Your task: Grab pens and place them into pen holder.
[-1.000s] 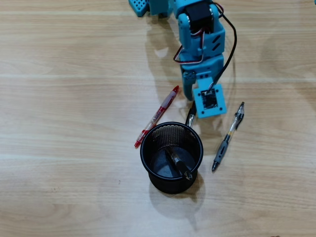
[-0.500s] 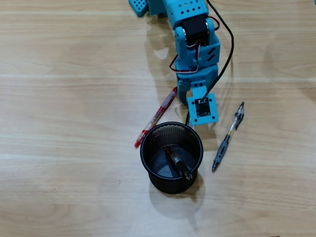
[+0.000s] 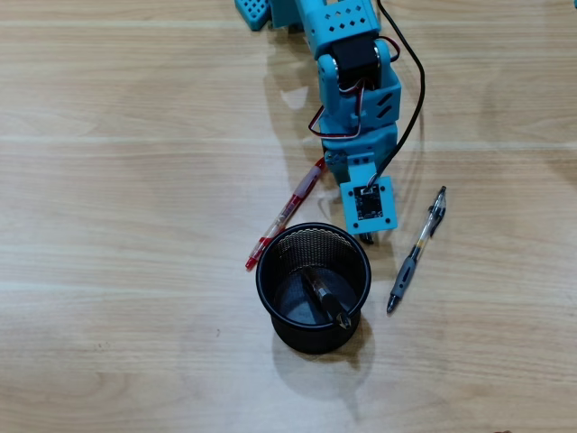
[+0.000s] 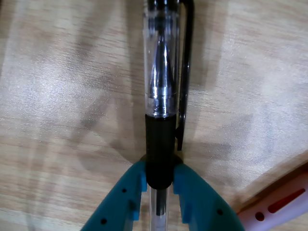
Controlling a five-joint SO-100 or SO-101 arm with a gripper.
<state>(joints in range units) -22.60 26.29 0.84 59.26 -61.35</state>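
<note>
In the wrist view my gripper (image 4: 160, 169) is shut on the black sleeve of a clear pen (image 4: 161, 72), which runs away from the jaws over the wood. In the overhead view the blue arm's camera plate (image 3: 366, 205) covers the jaws and that pen, just behind the pen holder (image 3: 260, 275), a black mesh cup. A black pen (image 3: 325, 296) leans inside the cup. A red and clear pen (image 3: 287, 212) lies to the left of the arm. A grey-sleeved pen (image 3: 416, 250) lies to the right of the cup.
The red pen's end (image 4: 279, 204) shows at the lower right of the wrist view, close beside the jaws. The arm's blue base (image 3: 270, 11) stands at the top edge of the wooden table (image 3: 117, 225).
The wrist has swung left and a little toward the cup. The clear pen that showed beside the gripper a second ago is now covered by it.
</note>
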